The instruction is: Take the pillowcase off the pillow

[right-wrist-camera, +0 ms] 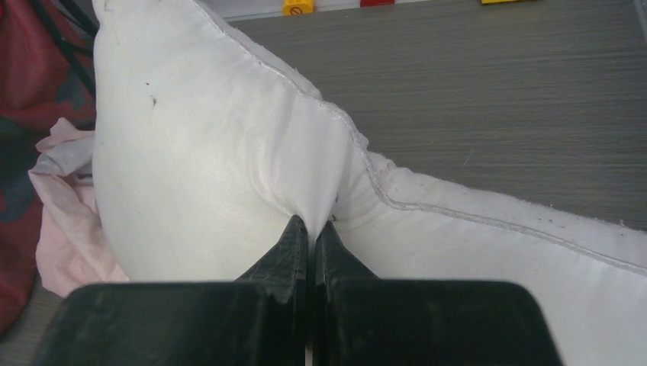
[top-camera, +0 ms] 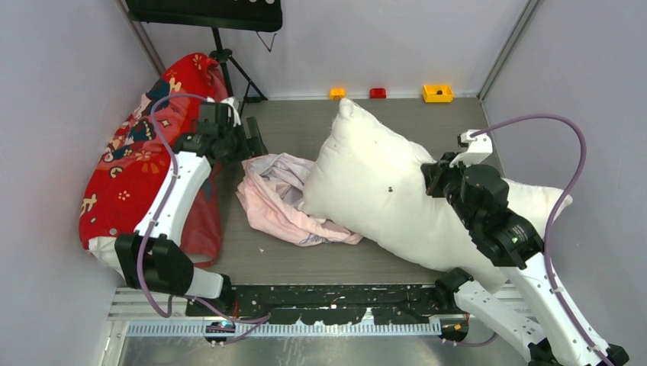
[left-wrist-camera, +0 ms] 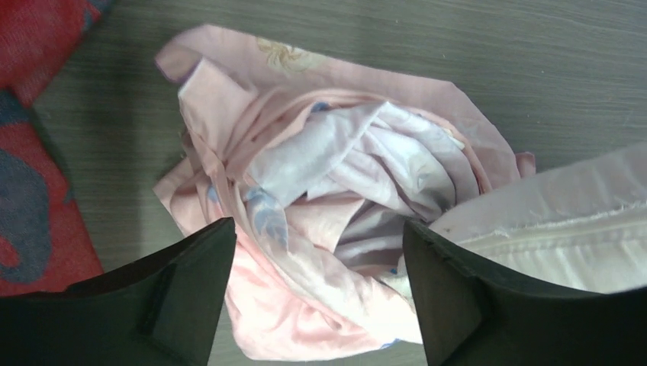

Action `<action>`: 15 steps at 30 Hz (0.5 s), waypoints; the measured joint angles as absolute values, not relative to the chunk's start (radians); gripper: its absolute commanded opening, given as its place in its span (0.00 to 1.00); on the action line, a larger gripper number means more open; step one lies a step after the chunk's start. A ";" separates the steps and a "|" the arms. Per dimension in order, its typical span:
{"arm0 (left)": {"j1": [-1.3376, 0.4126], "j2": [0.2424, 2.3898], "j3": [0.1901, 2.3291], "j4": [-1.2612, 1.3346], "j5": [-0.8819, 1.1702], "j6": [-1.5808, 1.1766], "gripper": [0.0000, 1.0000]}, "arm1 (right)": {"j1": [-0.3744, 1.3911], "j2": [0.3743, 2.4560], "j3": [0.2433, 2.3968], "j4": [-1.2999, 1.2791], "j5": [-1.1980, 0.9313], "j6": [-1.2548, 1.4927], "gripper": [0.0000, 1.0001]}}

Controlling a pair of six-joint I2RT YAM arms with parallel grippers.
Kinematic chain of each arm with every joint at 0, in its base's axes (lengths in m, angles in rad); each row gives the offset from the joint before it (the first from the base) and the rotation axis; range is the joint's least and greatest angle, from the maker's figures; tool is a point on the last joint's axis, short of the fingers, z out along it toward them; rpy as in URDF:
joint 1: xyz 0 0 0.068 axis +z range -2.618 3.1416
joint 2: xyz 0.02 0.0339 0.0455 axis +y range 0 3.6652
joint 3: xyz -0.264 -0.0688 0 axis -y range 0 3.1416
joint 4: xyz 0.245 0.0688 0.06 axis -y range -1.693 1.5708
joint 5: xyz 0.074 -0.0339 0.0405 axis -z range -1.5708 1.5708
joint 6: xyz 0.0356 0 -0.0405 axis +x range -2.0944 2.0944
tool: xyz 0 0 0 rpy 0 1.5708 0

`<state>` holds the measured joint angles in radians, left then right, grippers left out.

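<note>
The pale pink pillowcase (top-camera: 284, 200) lies crumpled on the grey table, off the pillow, its right edge under the pillow's left end. The plump white pillow (top-camera: 381, 191) lies bare and diagonal across the middle. My left gripper (top-camera: 255, 145) is open and empty above the pillowcase (left-wrist-camera: 320, 191), its jaws wide either side of the bundle. My right gripper (top-camera: 429, 179) is shut on a pinch of the pillow's cloth (right-wrist-camera: 229, 152) near a seam, as the right wrist view shows (right-wrist-camera: 313, 223). The pillow's edge also shows in the left wrist view (left-wrist-camera: 564, 221).
A second pillow in a red cartoon-patterned case (top-camera: 141, 152) leans against the left wall. A black stand (top-camera: 229, 65) is at the back left. Small yellow, red and orange blocks (top-camera: 437, 93) sit along the back wall. Grey walls close in on both sides.
</note>
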<state>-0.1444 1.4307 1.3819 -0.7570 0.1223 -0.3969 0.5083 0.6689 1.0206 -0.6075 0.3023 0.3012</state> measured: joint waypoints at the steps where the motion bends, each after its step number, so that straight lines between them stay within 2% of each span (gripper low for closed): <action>1: -0.149 1.414 1.365 -0.757 0.121 -0.407 0.89 | 0.508 0.677 1.021 -0.606 0.318 0.306 0.00; 10: -0.163 1.184 1.056 -0.729 0.097 -0.552 0.92 | 0.508 0.836 1.139 -0.592 0.567 0.284 0.00; 15: -0.163 1.137 0.963 -0.695 0.104 -0.619 0.92 | 0.506 0.982 1.260 -0.479 0.692 0.194 0.00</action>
